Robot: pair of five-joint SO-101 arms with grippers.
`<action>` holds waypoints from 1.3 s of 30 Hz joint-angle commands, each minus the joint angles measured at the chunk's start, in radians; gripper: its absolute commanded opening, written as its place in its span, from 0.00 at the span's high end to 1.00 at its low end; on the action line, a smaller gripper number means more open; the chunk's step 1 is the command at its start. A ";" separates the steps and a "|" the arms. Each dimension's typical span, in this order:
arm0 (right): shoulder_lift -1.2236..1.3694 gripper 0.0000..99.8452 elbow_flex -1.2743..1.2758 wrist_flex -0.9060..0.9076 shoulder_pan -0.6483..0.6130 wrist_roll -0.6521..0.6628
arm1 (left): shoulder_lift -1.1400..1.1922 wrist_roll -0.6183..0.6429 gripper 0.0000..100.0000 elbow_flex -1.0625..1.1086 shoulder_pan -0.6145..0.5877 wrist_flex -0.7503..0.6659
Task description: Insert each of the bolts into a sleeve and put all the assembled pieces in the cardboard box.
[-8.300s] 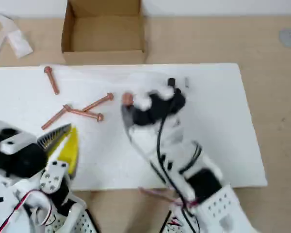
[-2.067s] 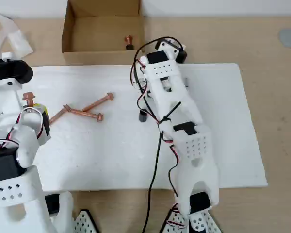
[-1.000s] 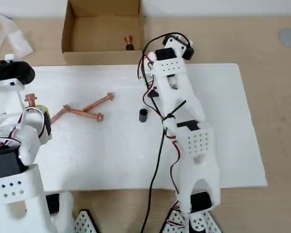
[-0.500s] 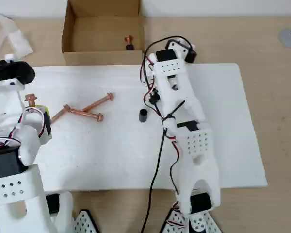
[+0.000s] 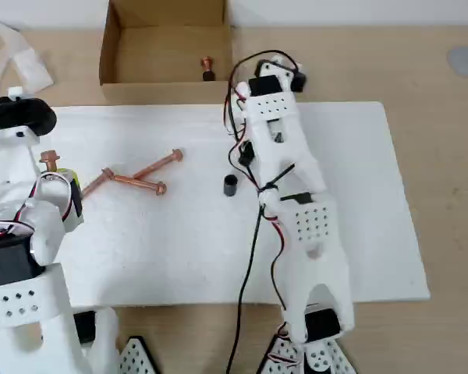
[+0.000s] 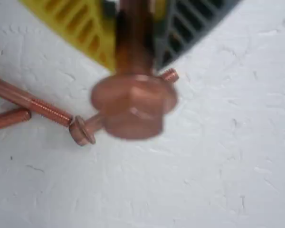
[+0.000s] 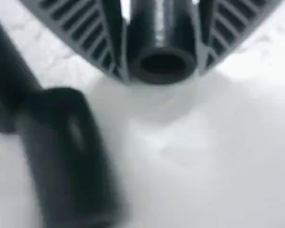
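Left gripper [image 6: 133, 42] is clamped on a bolt [image 6: 133, 102] over the mat [image 5: 359, 234], right gripper [image 7: 161, 28] pinches a sleeve [image 7: 162, 61] near the box [image 5: 113, 47], so mating them tilted could jam or drop one.

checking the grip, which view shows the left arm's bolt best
Left wrist view: the bolt sits close, head-on, shank between the fingers. The high view shows its head small. The right wrist view faces a black sleeve.
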 commanded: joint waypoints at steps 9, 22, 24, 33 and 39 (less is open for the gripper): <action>-0.001 0.97 -0.082 0.054 -0.113 0.238 | -0.019 -0.002 0.99 -0.003 0.011 -0.017; 0.001 0.78 -0.082 0.129 -0.154 0.316 | -0.019 -0.002 0.99 -0.003 0.012 -0.017; 0.001 0.78 -0.082 0.147 -0.171 0.315 | -0.019 -0.002 0.99 -0.003 0.012 -0.017; 0.021 0.78 -0.088 0.140 -0.171 0.313 | -0.019 -0.002 0.99 -0.003 0.012 -0.017; 0.096 0.78 -0.090 0.141 -0.171 0.315 | -0.019 -0.003 0.99 -0.003 0.008 -0.017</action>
